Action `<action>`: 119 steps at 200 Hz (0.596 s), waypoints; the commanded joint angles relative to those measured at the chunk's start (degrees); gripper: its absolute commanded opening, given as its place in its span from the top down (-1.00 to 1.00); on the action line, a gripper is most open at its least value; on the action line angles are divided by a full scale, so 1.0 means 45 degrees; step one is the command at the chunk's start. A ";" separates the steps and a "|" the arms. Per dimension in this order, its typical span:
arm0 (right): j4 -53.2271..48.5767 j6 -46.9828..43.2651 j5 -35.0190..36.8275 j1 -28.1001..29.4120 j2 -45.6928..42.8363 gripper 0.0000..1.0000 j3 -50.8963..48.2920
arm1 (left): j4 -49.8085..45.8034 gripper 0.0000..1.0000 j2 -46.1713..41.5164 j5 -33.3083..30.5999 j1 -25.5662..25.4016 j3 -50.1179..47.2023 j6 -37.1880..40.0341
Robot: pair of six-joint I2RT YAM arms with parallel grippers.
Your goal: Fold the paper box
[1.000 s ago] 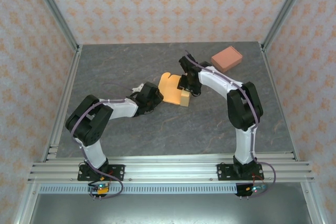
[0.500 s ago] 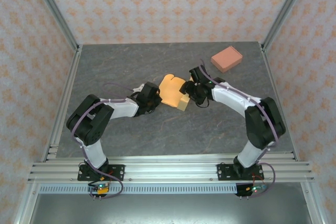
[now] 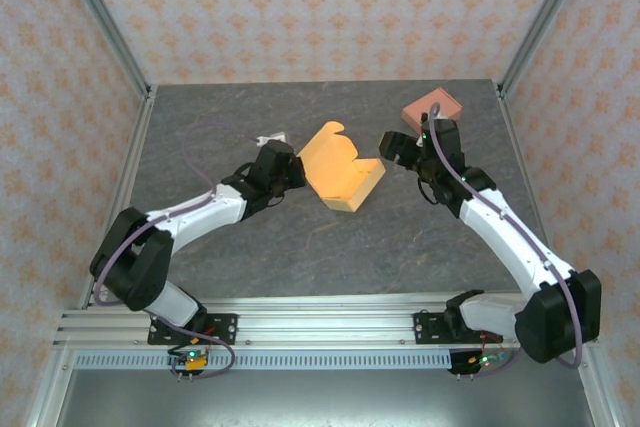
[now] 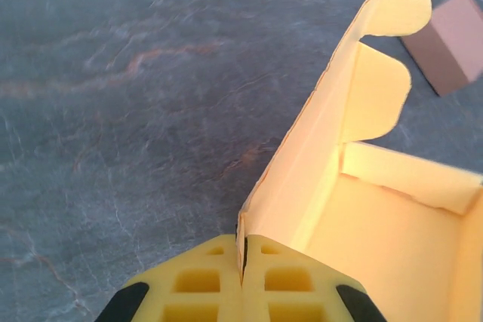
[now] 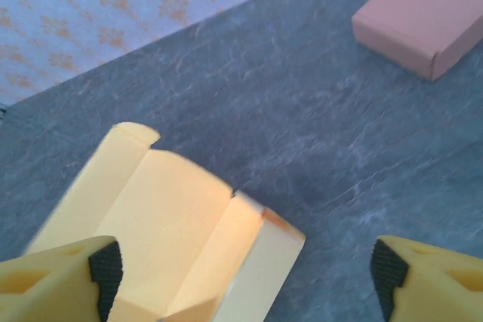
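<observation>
- The paper box lies near the middle of the surface, between the two arms. Its tray is open upward and its lid panel stands raised at the far-left side.
- Left pincer: clenched on the raised lid panel's outer edge, at its near corner. The card edge is nipped between the two pads.
- Right pincer: released, jaws wide apart, just beside the right end of the box and not touching it.
- Handling, as judged: thin card, light and low in friction. It will probably slide on the surface if pushed on one side only. Panels are likely to bend at the creases and buckle elsewhere.
- Take hold on a wall edge or close to a crease. Avoid the rounded lid tab, which is likely to crumple.
- The pink box lies behind the right pincer, near the far right corner. Keep arm swings short on that side.
- Open room lies in front of the box and to its left. The frame rails bound the surface on every side but the far one.
</observation>
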 commanded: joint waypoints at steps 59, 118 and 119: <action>0.0246 0.1641 -0.2621 -0.1138 0.0661 -0.99 0.0096 | 0.0072 0.94 -0.1740 0.0151 -0.0538 0.0050 0.7728; -0.2512 0.4079 -0.4501 -0.3151 0.3246 -0.99 0.2300 | 0.0136 0.92 -0.1722 0.1825 -0.0533 0.0147 1.1423; -0.2523 0.4088 -0.4483 -0.3164 0.3253 -0.98 0.2321 | 0.0128 0.92 -0.1702 0.1847 -0.0533 0.0162 1.1464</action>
